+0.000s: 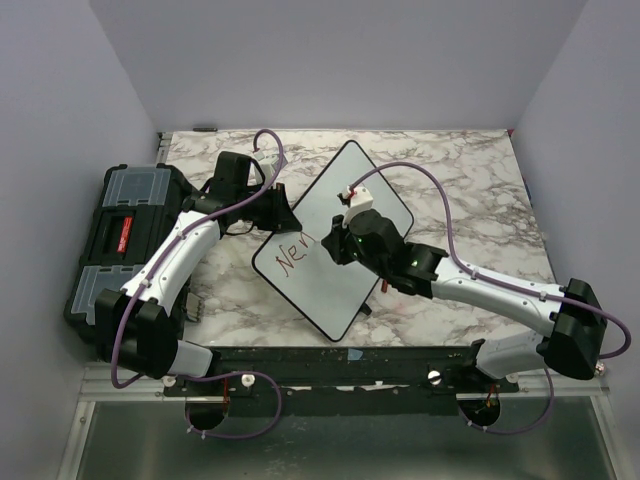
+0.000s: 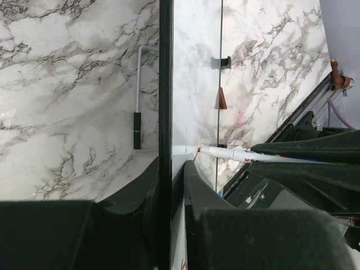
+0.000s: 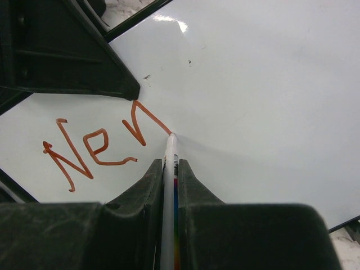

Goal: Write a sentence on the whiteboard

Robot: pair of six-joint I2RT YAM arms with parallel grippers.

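Left gripper (image 2: 171, 166) clamps the edge of the black-framed white whiteboard (image 1: 330, 290), steadying it; right gripper (image 3: 169, 169) pinches a slim white marker (image 3: 171, 149) (tip touching) to extend the red handwritten lettering (image 3: 93, 149).

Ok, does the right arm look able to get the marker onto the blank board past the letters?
Probably yes: the marker in the right gripper touches the board, the white area beyond the letters is bare, and the left gripper clamps only its edge.

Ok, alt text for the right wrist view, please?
The right hand grips a marker, tip on the whiteboard at the end of a red stroke. The red lettering reads "Ne" plus an unfinished third letter.
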